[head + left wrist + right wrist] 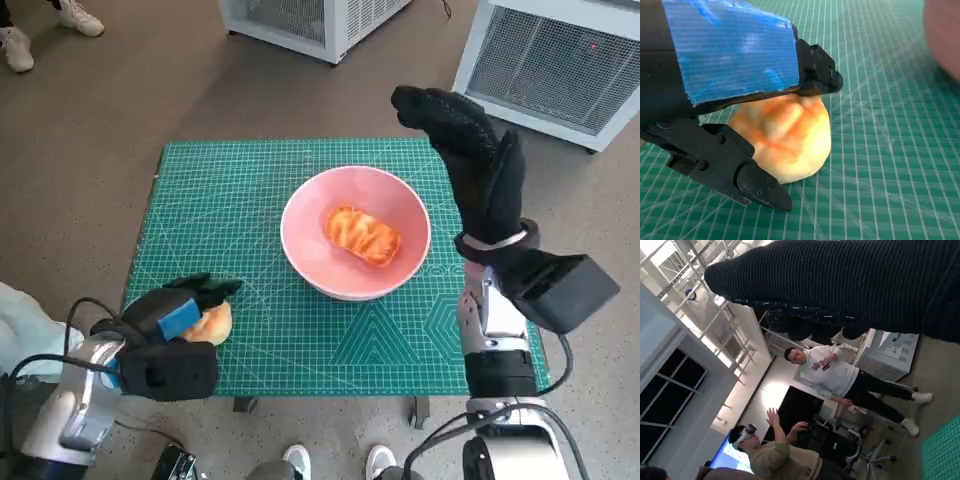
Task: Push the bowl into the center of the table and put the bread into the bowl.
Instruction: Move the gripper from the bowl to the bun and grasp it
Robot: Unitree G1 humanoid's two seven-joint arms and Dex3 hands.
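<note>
A pink bowl (pixel 300 215) stands near the middle of the green cutting mat (pixel 240 190) with an orange-glazed bread (pixel 362 235) lying inside it. A second, pale round bread roll (pixel 214 323) (pixel 790 135) rests on the mat at the near left corner. My left hand (pixel 168 338) (pixel 730 75) covers it, fingers (pixel 815 75) over its top and the thumb (pixel 755 185) against its side. The bowl's edge (pixel 945 35) shows blurred beyond. My right hand (pixel 470 160) (pixel 850 285) is raised above the table's far right edge, fingers together, holding nothing.
White wire-fronted units (pixel 320 20) (pixel 560 60) stand on the floor behind the table. Shoes (pixel 20 40) show at the far left, feet (pixel 300 462) at the near edge. Several people (pixel 830 372) (pixel 770 450) appear in the right wrist view.
</note>
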